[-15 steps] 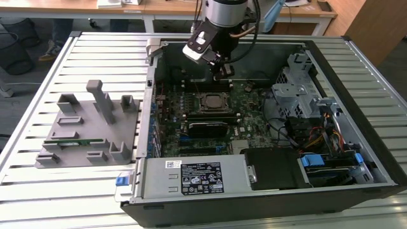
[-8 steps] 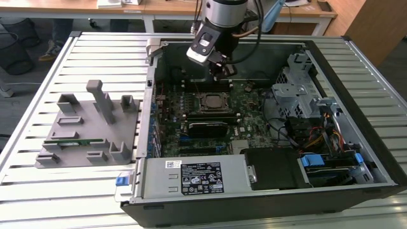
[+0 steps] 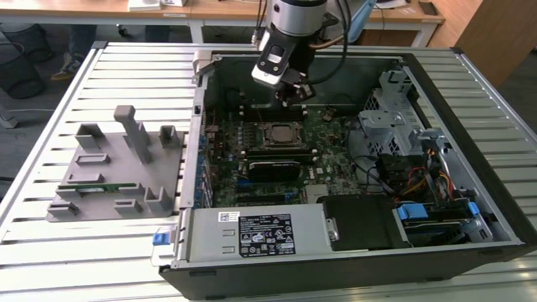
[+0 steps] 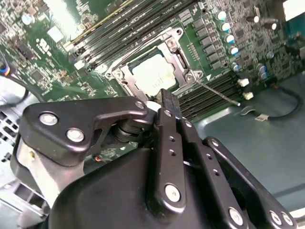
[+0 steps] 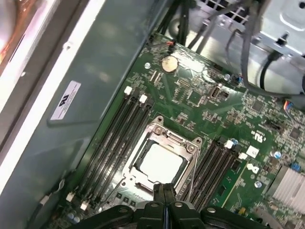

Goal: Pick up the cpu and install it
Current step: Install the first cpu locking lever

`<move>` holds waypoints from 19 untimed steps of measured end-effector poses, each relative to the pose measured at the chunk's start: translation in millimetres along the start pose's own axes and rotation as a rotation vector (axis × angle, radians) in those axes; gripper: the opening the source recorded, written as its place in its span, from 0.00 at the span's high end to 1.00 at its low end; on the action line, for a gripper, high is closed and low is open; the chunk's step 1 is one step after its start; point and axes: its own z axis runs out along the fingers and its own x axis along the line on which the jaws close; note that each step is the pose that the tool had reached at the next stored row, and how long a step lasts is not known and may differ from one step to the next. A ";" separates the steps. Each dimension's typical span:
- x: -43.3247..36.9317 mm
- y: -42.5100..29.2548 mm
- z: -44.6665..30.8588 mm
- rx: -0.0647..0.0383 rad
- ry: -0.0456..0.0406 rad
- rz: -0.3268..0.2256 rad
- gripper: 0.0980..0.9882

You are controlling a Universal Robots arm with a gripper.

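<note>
The cpu (image 5: 159,164) lies flat in the metal-framed socket (image 5: 190,148) on the motherboard (image 5: 200,114), its pale silvery top bare and uncovered. In the second wrist view a thin lever (image 4: 219,93) runs out from one corner of the frame. The gripper (image 5: 163,187) hangs over the socket's edge. Its two black fingers (image 4: 167,102) are pressed together with nothing between them, and I cannot tell whether their tips touch the frame. Black memory slots (image 5: 114,138) flank the socket on both sides.

The board sits inside an open computer case (image 3: 336,277) lying on its side. The case also holds a silver power supply (image 3: 251,233) at the near wall and a grey drive cage (image 3: 390,123) with bundled cables on the exterior view's right.

The case rests on a pale table (image 3: 109,251) made of slats. On the exterior view's left, a grey fixture (image 3: 100,167) stands on the slats, apart from the case. A long green memory stick (image 3: 97,187) lies in it. Beyond the table are wooden desks (image 3: 218,9) and a dark mesh bin (image 3: 17,66) on the floor.
</note>
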 end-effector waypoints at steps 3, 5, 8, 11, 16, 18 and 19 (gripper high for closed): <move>0.0 0.0 0.0 0.001 0.0000 -0.049 0.98; 0.0 0.0 0.1 0.002 0.0001 -0.081 0.98; 0.0 0.0 0.1 0.004 0.0001 -0.134 0.98; 0.0 0.0 0.3 0.006 0.0001 -0.189 0.98; 0.0 0.0 0.5 0.009 0.0002 -0.279 0.98; 0.0 0.0 0.6 0.010 0.0002 -0.338 0.98; 0.0 0.0 0.7 0.011 0.0002 -0.356 0.98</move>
